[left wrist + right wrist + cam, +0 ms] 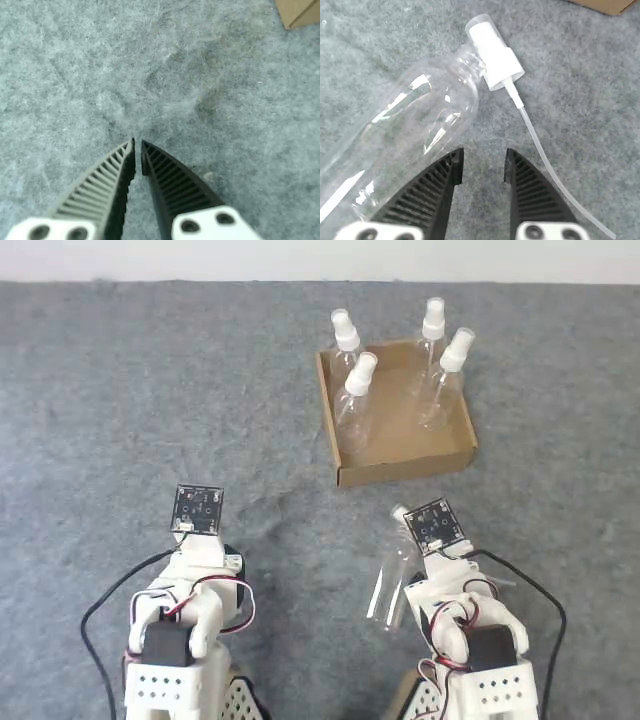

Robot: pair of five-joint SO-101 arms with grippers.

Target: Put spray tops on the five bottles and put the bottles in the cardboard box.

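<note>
Grey carpet, cardboard box ahead of the right gripper with four capped bottles upright inside, fifth bottle lying just beside that gripper's parted, empty fingers, long axis running away from it, neck toward the box, spray top at its mouth, tube outside the bottle trailing back past the gripper, left gripper fingers together over carpet.

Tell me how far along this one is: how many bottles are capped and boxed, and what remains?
Done: four capped bottles are in the cardboard box. In hand: nothing; the right gripper is open over the fifth bottle, which lies on the carpet, its spray top loose at the neck, tube outside. Remaining: fit that top, box that bottle.
</note>
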